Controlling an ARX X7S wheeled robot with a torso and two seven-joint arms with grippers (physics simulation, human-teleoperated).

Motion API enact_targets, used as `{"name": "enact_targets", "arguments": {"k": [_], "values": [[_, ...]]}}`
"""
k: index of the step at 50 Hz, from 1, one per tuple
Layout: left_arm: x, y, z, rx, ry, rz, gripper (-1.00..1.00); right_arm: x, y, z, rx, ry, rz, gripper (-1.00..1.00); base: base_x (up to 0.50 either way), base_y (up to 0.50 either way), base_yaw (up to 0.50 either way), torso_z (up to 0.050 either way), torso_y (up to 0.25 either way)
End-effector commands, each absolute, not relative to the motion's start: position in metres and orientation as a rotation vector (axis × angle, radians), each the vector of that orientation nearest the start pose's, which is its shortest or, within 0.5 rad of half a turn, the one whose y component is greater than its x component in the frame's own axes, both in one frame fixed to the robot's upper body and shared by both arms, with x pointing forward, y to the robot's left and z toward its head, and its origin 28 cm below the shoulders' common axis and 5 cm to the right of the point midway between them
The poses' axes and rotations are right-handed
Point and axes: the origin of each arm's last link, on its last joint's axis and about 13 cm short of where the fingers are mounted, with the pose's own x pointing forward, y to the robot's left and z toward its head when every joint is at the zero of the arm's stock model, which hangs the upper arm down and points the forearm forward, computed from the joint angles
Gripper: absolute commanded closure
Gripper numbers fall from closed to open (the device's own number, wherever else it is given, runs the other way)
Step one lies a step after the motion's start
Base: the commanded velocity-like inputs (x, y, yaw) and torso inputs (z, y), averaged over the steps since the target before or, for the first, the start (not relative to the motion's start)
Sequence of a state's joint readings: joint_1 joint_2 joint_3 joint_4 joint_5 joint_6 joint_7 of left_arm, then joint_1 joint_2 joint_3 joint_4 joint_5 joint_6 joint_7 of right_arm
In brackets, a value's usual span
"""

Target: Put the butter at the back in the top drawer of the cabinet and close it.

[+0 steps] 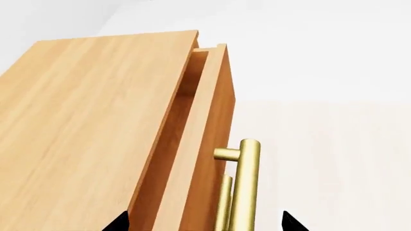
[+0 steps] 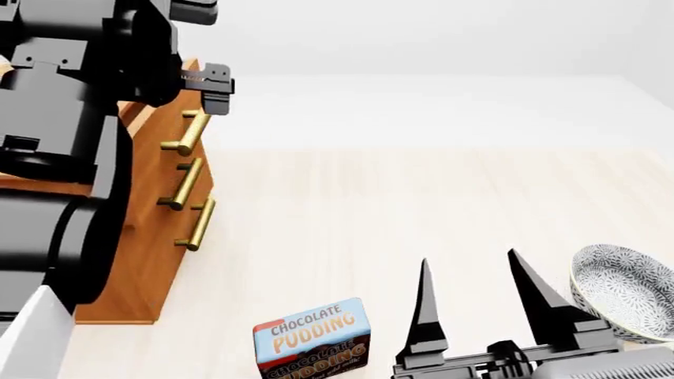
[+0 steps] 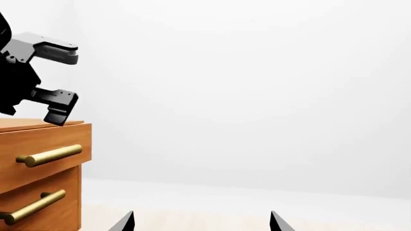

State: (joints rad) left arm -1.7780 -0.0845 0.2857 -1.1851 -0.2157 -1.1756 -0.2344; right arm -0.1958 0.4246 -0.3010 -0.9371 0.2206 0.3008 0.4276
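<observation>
The orange-brown cabinet (image 2: 147, 260) stands at the left in the head view, with three brass bar handles down its front. Its top drawer (image 1: 212, 120) is pulled out a little, leaving a narrow gap behind the drawer front. My left gripper (image 2: 216, 88) is open and hovers at the cabinet's top front edge. In the left wrist view the top handle (image 1: 247, 183) lies between its fingertips (image 1: 292, 222) without touching them. My right gripper (image 2: 469, 260) is open and empty, low at the front right, far from the cabinet. The butter is out of view.
A brown-and-blue chocolate pudding box (image 2: 312, 339) stands on the pale floor just left of my right gripper. A patterned grey bowl (image 2: 621, 288) sits at the far right. My bulky left arm (image 2: 63, 158) covers much of the cabinet's top.
</observation>
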Motion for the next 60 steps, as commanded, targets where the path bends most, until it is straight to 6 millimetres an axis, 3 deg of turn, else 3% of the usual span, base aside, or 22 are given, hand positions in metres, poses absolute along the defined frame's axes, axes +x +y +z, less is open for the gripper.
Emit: {"name": "enact_targets", "arguments": {"k": [1, 60], "values": [[0.395, 0.232, 0.332, 0.152, 0.593, 0.27, -1.0, 0.127, -0.085, 0.138, -0.009, -0.314, 0.12, -1.0, 0.0, 0.0, 0.0, 0.0, 0.0], [0.4, 0.234, 0.301, 0.144, 0.676, 0.251, -1.0, 0.127, -0.084, 0.137, -0.014, -0.308, 0.119, -1.0, 0.0, 0.0, 0.0, 0.0, 0.0]]}}
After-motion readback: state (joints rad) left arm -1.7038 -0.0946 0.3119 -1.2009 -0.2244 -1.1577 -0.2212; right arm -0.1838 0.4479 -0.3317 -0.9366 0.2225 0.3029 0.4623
